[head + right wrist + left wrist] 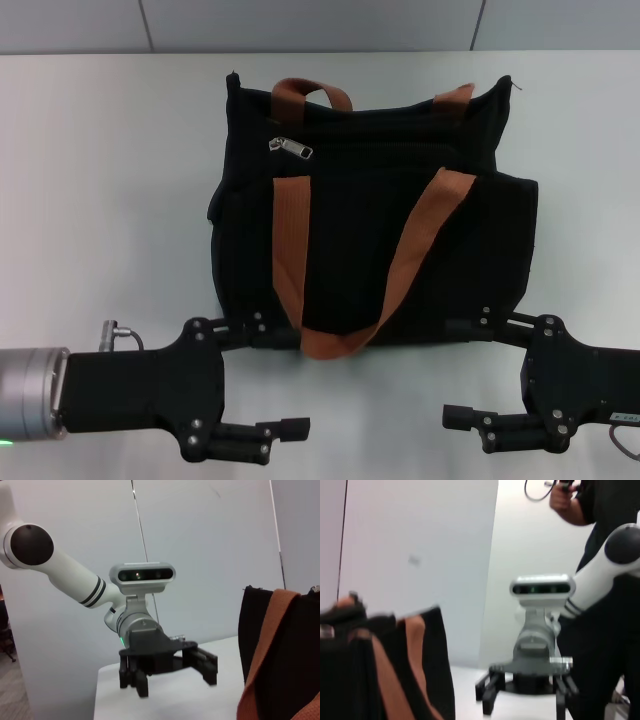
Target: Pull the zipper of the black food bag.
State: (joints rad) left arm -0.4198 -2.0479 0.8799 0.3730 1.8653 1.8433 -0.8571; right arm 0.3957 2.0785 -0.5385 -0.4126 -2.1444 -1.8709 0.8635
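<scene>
1. Left gripper [262,382]: fingers spread wide, holding nothing, low over the white table [100,180] just in front of the black food bag [370,240].
2. Right gripper [478,368]: fingers also spread wide and empty, near the bag's front right corner.
3. Bag: upright at table centre, brown-orange straps [290,250] draped down its front.
4. Zipper [291,148]: silver pull on the top edge, toward the bag's left end, well apart from both grippers.
</scene>
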